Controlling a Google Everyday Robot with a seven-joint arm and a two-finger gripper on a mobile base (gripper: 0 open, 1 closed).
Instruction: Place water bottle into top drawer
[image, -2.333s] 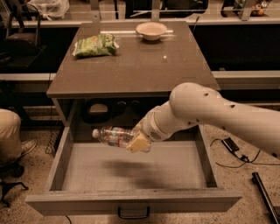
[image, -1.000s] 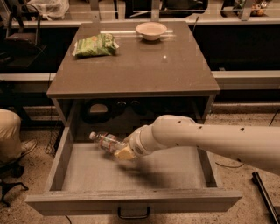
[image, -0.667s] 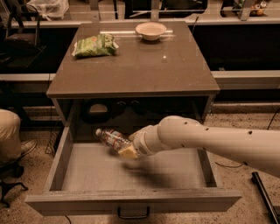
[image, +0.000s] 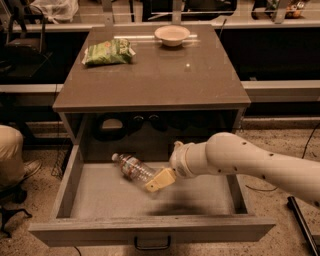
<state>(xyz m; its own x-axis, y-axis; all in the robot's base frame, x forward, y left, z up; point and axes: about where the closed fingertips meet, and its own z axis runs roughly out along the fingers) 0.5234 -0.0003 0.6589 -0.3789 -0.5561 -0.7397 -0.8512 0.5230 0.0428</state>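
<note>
The water bottle (image: 131, 167) is a clear ribbed bottle with a white cap. It lies tilted inside the open top drawer (image: 75, 180), cap toward the back left, low over the pale floor. My gripper (image: 159, 180) reaches in from the right on a white arm and sits right at the bottle's base end, touching it. Whether the bottle rests on the drawer floor I cannot tell.
On the cabinet top (image: 165, 80) lie a green snack bag (image: 108, 52) at the back left and a white bowl (image: 172, 35) at the back. The drawer front has a dark handle (image: 152, 244). A person's leg (image: 9, 155) is at the left.
The arm has carried the bottle down from above the drawer to low inside it and shifted it slightly to the right. The bottle is more tilted than at first.
</note>
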